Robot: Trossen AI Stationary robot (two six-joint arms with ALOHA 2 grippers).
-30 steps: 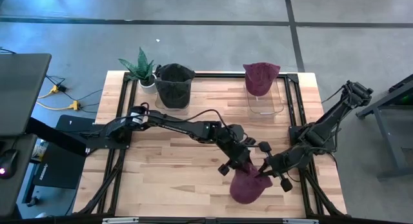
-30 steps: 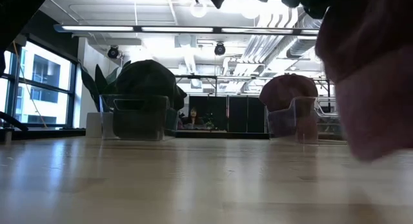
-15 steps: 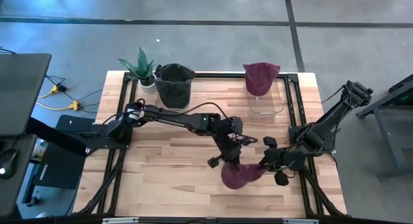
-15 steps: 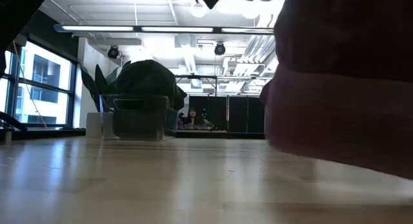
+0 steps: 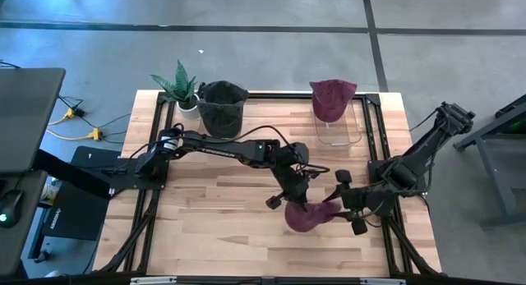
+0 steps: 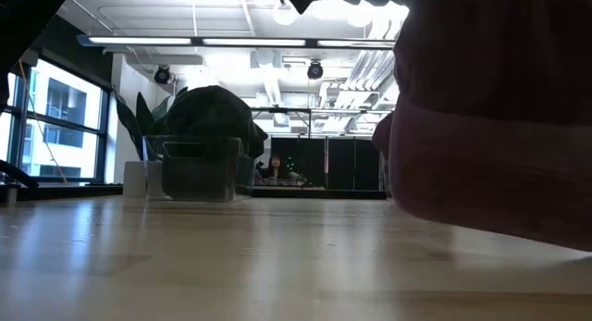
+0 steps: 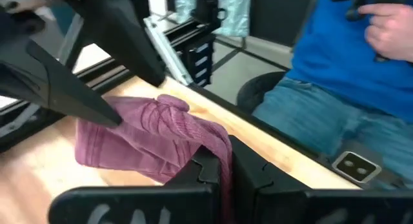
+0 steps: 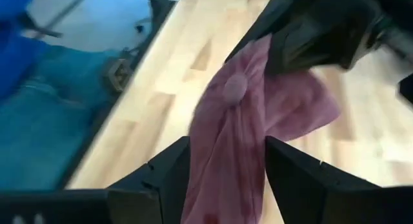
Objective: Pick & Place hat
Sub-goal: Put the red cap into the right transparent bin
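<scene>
Three hats show in the high view: two maroon ones, one hat [image 5: 310, 216] low and right of centre, one maroon hat [image 5: 332, 97] at upper right, and one dark hat [image 5: 222, 99] at upper centre. There are two clear containers, one clear bin [image 5: 339, 131] under the upper-right maroon hat and one container [image 5: 219, 121] under the dark hat, plus one potted plant [image 5: 180, 88] at upper left. Two arms reach in, with one left gripper [image 5: 289, 194] and one right gripper [image 5: 348, 203] near the lower centre, and one person in blue [image 7: 348, 69] shows at the right of the left wrist view.
</scene>
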